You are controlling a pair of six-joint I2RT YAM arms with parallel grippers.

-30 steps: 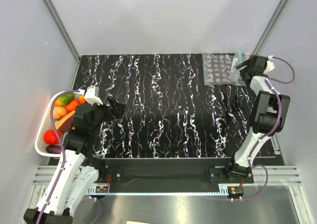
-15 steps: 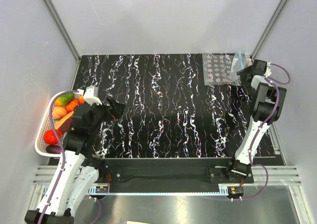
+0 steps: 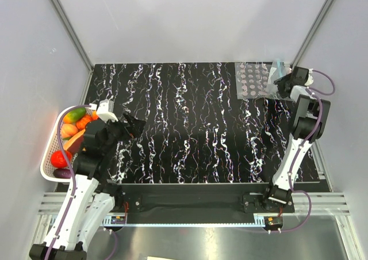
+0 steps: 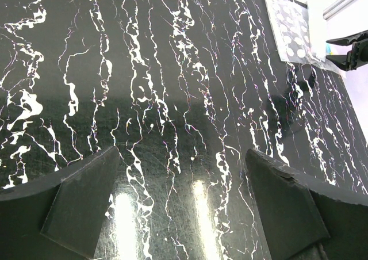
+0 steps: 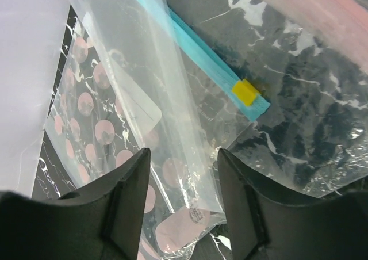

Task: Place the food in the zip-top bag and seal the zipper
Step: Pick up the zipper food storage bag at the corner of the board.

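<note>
- The zip-top bag (image 5: pixel 172 99), thin, clear and crinkled, lies at the far right corner of the tabletop (image 3: pixel 184 116), overlapping a clear sheet with pale dots (image 3: pixel 251 80).
- Its zipper (image 5: pixel 210 56) is a narrow light blue strip with a small yellow slider (image 5: pixel 246 92).
- The right arm reaches far forward; the right hand (image 5: pixel 183 174) straddles a raised fold of film, fingers apart, not pinching.
- The toy fruits (image 3: pixel 79 122) sit in a white basket (image 3: pixel 49 150) at the left edge, with a red tomato (image 3: pixel 57 159).
- The left hand (image 4: pixel 181 153) hovers spread wide, empty, above black white-veined marble.
</note>
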